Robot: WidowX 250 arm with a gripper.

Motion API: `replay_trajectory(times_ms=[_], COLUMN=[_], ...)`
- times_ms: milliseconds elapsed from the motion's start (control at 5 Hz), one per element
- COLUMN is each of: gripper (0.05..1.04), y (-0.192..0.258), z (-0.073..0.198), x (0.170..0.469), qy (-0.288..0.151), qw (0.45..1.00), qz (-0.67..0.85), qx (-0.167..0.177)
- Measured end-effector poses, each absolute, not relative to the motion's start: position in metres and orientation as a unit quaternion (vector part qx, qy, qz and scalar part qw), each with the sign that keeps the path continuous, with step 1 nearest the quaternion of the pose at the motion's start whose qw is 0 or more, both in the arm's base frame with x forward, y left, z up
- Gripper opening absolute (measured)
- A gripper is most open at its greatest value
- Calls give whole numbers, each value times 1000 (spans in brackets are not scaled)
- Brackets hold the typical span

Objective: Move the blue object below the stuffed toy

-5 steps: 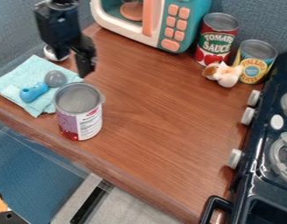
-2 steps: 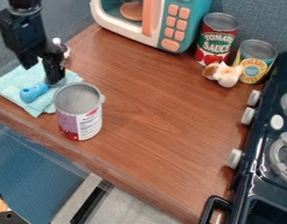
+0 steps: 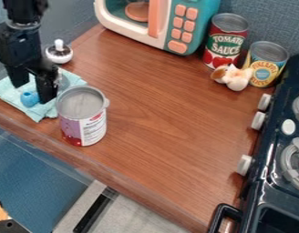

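Wood-grained counter lies under your gripper, its fingers parted. Right by their tips, on the cloth, sits the blue object: likely light, stiff and slick, so pinch it squarely across the middle. Well apart from your gripper is the stuffed toy.

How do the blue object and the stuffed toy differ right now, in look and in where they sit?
The blue object is blue with a grey head, while the stuffed toy is white with a brown patch. The blue object lies on the pale cloth; the toy is on bare wood by the yellow-labelled can. The gripper partly covers the blue object, whereas the toy is well away from it. Both are on the same counter.
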State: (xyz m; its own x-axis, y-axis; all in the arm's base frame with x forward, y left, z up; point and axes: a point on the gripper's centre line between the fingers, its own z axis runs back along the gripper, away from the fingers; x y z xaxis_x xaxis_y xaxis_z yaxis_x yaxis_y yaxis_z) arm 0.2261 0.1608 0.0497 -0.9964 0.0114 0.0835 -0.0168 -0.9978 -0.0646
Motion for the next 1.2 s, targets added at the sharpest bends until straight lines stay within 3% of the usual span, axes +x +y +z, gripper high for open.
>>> replay_trajectory(times_ms=[400,800,1200], gripper=[967,386,110], y=[166,167,173], z=[44,40,41], x=[228,226,238], qy=[-50,-59,-72], qw=[-22,-32,-53], qz=[998,997,994], qx=[27,37,55])
